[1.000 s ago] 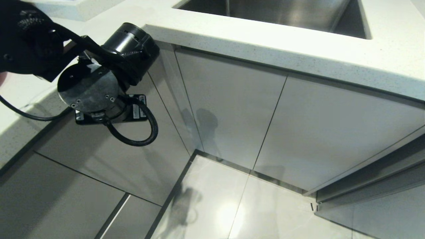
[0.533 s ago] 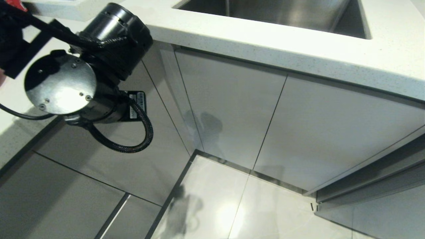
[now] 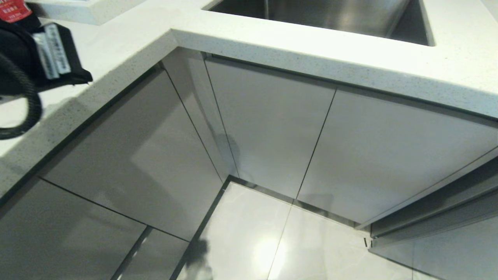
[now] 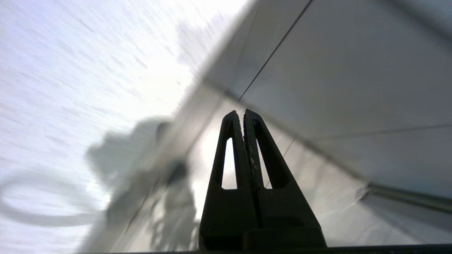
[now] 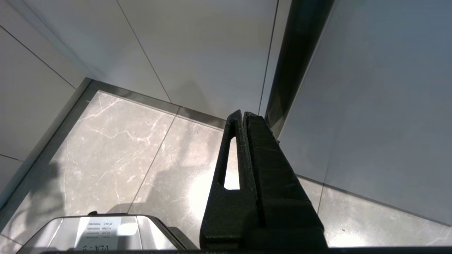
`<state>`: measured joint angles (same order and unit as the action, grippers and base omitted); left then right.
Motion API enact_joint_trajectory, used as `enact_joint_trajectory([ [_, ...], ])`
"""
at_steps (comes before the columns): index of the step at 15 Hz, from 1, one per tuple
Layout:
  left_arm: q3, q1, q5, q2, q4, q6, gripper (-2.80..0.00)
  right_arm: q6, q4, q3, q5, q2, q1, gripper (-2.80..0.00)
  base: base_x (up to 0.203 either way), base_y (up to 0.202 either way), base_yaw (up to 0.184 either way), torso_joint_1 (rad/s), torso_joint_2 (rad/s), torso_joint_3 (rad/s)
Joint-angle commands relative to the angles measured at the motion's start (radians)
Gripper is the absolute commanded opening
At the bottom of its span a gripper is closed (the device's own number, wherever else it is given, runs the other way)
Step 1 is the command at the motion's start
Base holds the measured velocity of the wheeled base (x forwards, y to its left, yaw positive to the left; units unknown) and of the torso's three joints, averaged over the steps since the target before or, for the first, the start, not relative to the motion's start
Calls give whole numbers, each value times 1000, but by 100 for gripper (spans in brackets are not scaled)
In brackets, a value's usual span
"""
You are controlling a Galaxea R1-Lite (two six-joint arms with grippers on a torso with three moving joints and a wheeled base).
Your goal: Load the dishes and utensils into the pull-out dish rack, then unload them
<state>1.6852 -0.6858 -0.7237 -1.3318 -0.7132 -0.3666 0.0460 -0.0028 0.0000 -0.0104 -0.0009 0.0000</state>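
Raising closed, empty left gripper [image 4: 243, 113] over white countertop [image 3: 272, 42], likely to fetch dishes; right gripper [image 5: 243, 114] parked, closed, near grey cabinet fronts [image 3: 272, 124].

Black left arm [image 3: 23, 58] (white label), ribbed black cable [image 3: 23, 112].

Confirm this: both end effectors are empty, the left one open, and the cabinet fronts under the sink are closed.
One detail is wrong: the left end effector is shut, fingers pressed together, as the left wrist view shows. Both are empty, the right end effector too, and the cabinet fronts under the sink are closed.
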Motion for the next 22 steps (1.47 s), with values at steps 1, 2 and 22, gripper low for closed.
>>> enact_joint_trajectory([
  [1, -68, 152, 216, 221, 146, 125, -280, 0, 0, 0, 0, 1, 0, -280, 0, 0, 0, 0, 0, 0],
  [2, -87, 234, 318, 276, 190, 159, -280, 0, 0, 0, 1, 1, 1, -280, 0, 0, 0, 0, 0, 0],
  [22, -983, 695, 724, 1327, 152, 549, -280, 0, 0, 0, 0, 1, 0, -280, 0, 0, 0, 0, 0, 0],
])
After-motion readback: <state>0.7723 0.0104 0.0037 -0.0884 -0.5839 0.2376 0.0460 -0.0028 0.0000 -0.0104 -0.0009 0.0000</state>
